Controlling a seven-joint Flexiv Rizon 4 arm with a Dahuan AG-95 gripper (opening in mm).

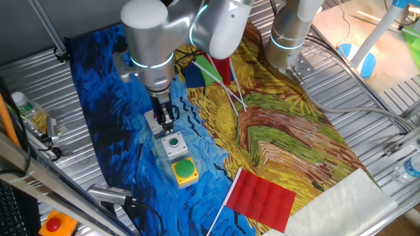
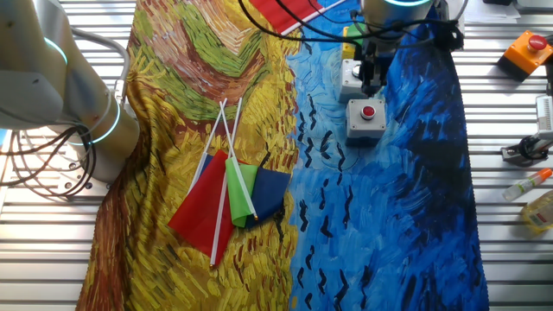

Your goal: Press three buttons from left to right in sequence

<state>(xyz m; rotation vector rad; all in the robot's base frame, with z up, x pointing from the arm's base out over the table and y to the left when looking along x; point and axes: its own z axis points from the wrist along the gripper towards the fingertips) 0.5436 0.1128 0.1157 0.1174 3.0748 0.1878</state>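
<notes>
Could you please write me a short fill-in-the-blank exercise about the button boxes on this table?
1. The big green dome sits on a ___ box.
2. The grey box right beside it carries a small ___ button.
3. The orange box, off the cloth, carries a ___ button.
4. The first two boxes stand on the ___ part of the painted cloth.

Missing words: yellow; green; red; blue.

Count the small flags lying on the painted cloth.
4: a red flag alone near the cloth's white edge, and a red, green and blue one fanned together near the arm's base.
</notes>
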